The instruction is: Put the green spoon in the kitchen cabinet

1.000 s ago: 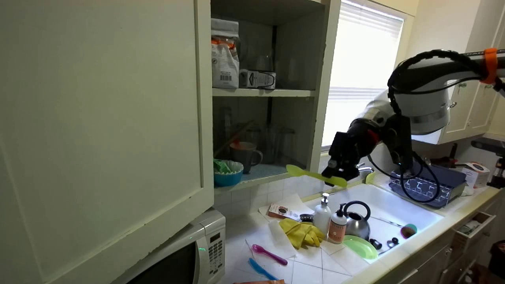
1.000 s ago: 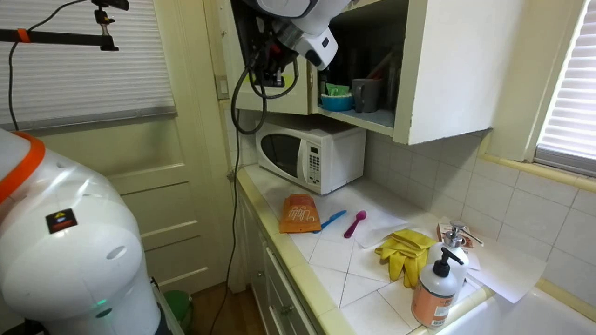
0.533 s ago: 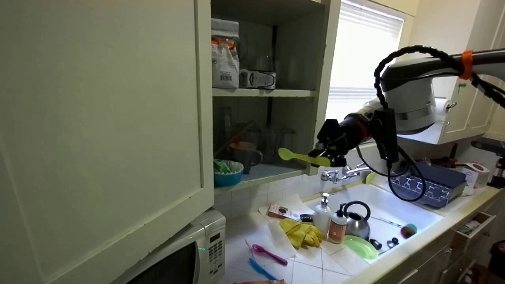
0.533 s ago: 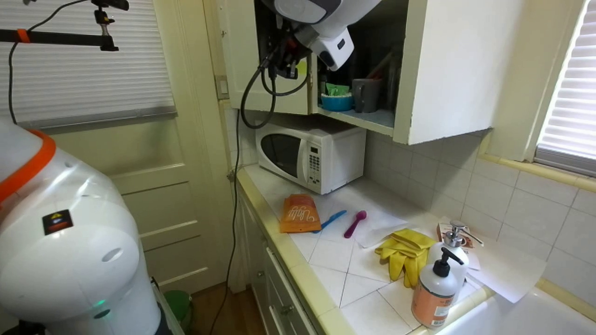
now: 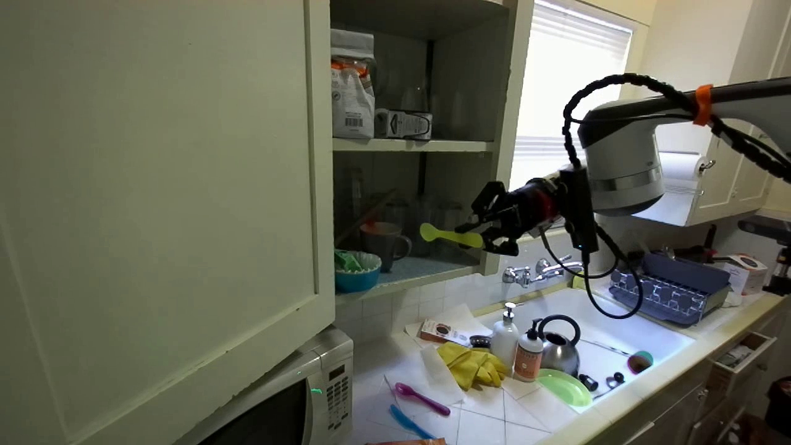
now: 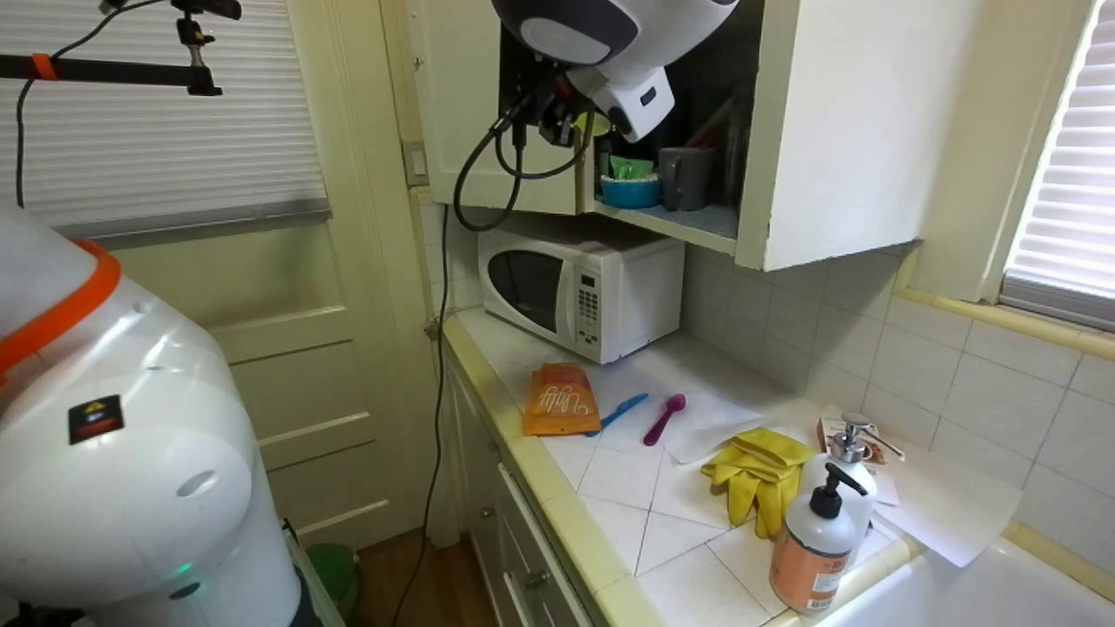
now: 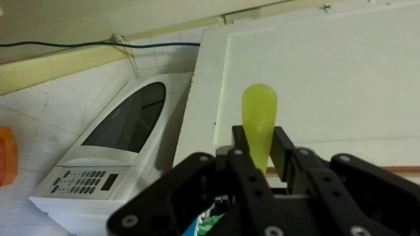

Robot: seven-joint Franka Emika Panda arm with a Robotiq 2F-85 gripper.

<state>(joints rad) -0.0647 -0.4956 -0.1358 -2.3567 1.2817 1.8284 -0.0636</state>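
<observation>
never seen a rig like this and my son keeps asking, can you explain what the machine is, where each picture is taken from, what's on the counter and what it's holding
The machine is a single robot arm ending in a two-fingered gripper. Two pictures are taken from outside the robot; the wrist view is taken from the arm itself, looking out past the gripper, so things appear tilted there.

The gripper holds a green spoon up near the open kitchen cabinet, where it is meant to go.

Below, on the tiled counter, are a white microwave, an orange bag, a blue utensil, a purple spoon, yellow gloves and two pump bottles.
</observation>
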